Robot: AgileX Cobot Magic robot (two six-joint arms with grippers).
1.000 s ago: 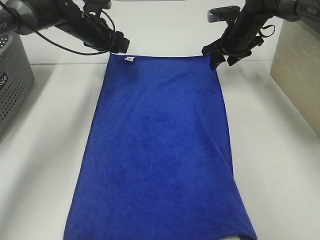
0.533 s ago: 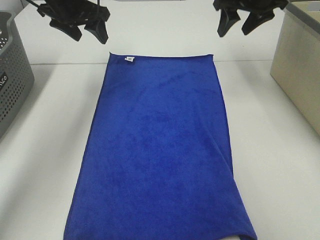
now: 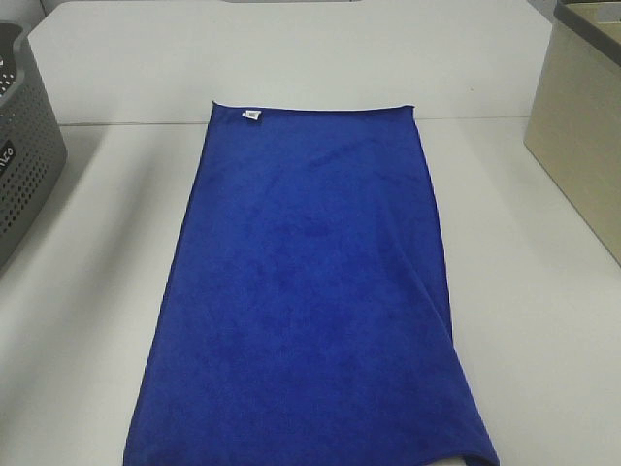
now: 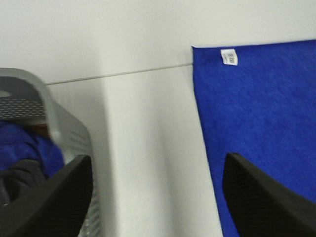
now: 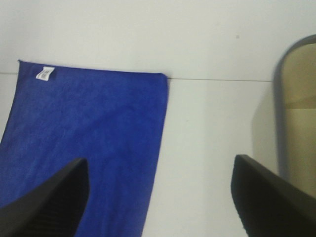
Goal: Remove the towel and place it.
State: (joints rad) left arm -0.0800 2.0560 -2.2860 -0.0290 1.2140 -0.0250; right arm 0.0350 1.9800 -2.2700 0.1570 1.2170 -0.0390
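Towel [image 3: 310,291] spread flat along the white bench [image 3: 543,320] — both sets of jaws wide apart above it, gripping nothing.

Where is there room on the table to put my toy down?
Bare white table lies between the grey basket and the towel, and between the towel and the tan bin. The middle is covered.

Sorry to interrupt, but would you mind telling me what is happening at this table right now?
A blue towel lies spread flat on the white table, held by nothing. Both grippers are up off it with open jaws: the left gripper near the grey basket, the right gripper near the beige bin.
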